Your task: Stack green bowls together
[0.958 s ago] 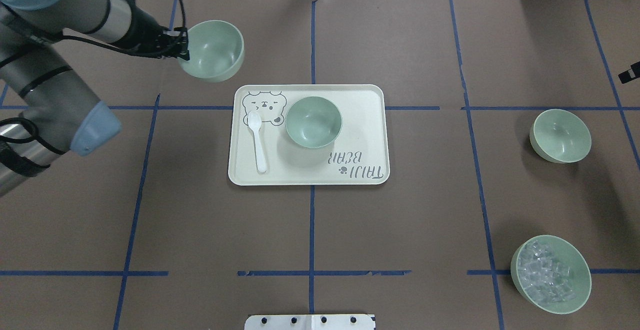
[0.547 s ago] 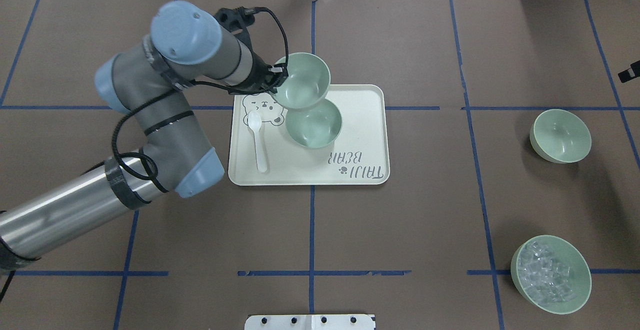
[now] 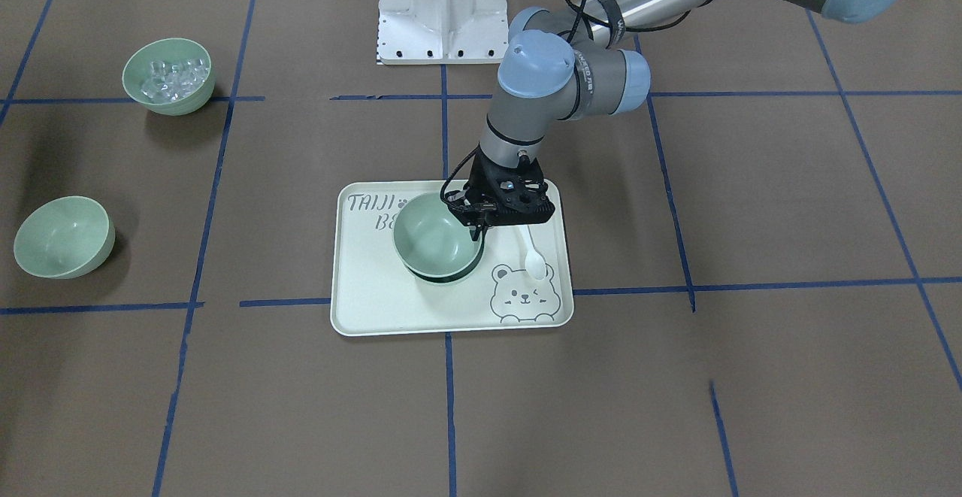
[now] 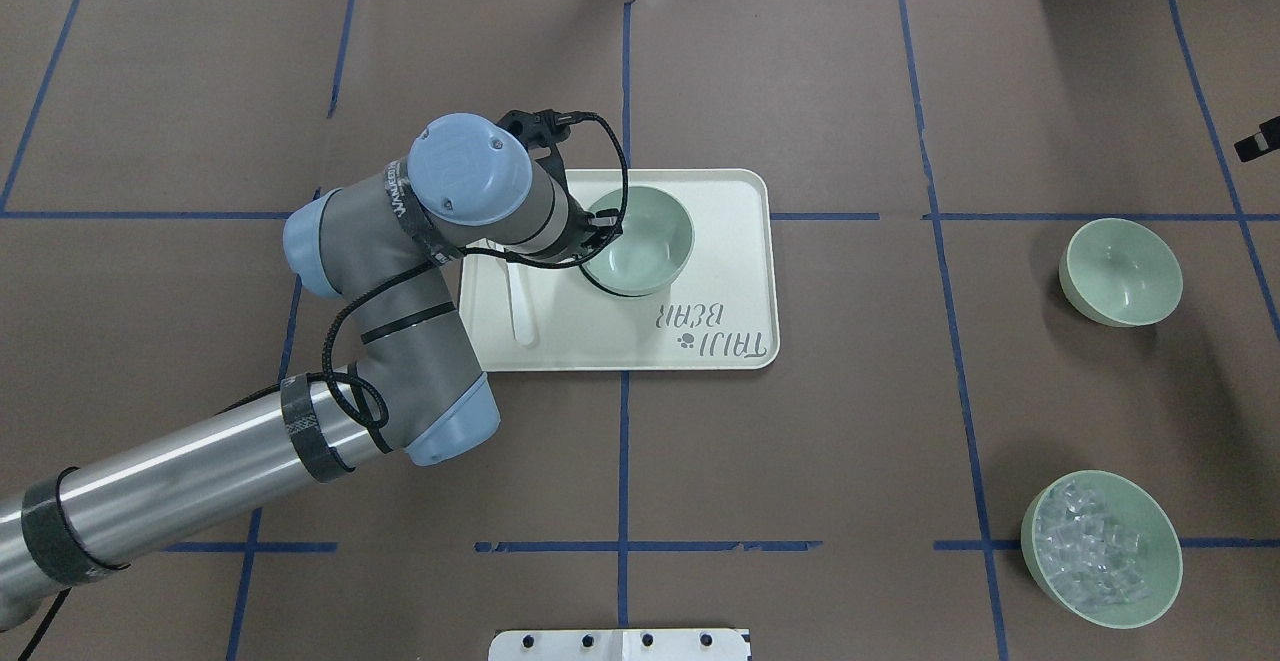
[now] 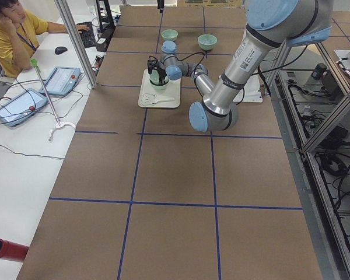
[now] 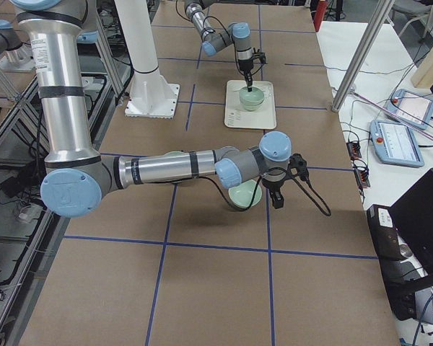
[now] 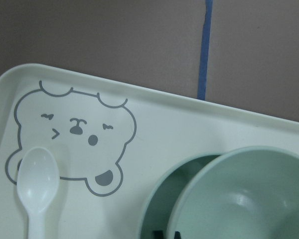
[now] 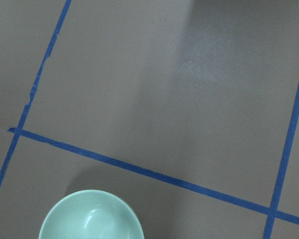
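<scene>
My left gripper (image 4: 597,231) is shut on the rim of a pale green bowl (image 4: 640,239). It holds that bowl low inside a second green bowl (image 7: 159,211) that stands on the cream bear tray (image 4: 725,271). Only the lower bowl's dark rim (image 3: 445,277) shows under it in the front view. I cannot tell whether the held bowl rests fully in it. A third green bowl (image 4: 1121,272) sits alone at the right. My right gripper (image 6: 278,196) hangs near that side; I cannot tell whether it is open or shut.
A white spoon (image 4: 522,313) lies on the tray beside the bowls, under my left wrist. A like green bowl with clear cubes (image 4: 1101,549) stands at the front right. The robot's base plate (image 4: 620,645) is at the near edge.
My left arm has carried its bowl from behind the tray's left corner to over the tray's bowl and lowered it into that bowl. The other bowls have not moved.
</scene>
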`<action>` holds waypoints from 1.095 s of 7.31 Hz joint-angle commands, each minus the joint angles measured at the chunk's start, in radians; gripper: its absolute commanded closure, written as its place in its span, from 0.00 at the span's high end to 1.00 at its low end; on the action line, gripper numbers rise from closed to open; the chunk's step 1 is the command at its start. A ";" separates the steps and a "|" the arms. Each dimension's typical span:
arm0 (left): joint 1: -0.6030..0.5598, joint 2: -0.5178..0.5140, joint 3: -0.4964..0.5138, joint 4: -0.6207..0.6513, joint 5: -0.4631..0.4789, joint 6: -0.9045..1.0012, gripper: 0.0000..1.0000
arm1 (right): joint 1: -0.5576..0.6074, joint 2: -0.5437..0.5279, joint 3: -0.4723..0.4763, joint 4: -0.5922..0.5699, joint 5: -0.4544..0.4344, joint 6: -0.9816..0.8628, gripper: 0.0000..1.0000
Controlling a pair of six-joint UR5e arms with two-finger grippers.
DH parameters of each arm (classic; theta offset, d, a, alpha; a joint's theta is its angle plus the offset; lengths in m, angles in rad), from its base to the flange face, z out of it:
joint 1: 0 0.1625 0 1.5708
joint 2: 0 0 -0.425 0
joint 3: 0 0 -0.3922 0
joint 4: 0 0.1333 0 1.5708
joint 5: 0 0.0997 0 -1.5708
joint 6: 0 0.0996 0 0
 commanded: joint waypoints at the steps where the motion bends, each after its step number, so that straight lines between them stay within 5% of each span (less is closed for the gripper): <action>1: -0.007 0.007 -0.002 0.004 0.002 0.002 0.42 | 0.000 -0.001 0.006 0.000 0.000 0.009 1.00; 2: -0.008 0.008 -0.007 0.003 0.018 0.002 0.76 | 0.000 0.000 0.006 0.000 0.000 0.010 1.00; 3: -0.011 0.010 -0.017 0.003 0.029 0.002 1.00 | 0.000 0.000 0.004 0.000 0.000 0.010 1.00; 8: -0.111 0.084 -0.109 -0.003 -0.053 0.093 1.00 | -0.003 -0.001 0.004 0.000 0.000 0.011 1.00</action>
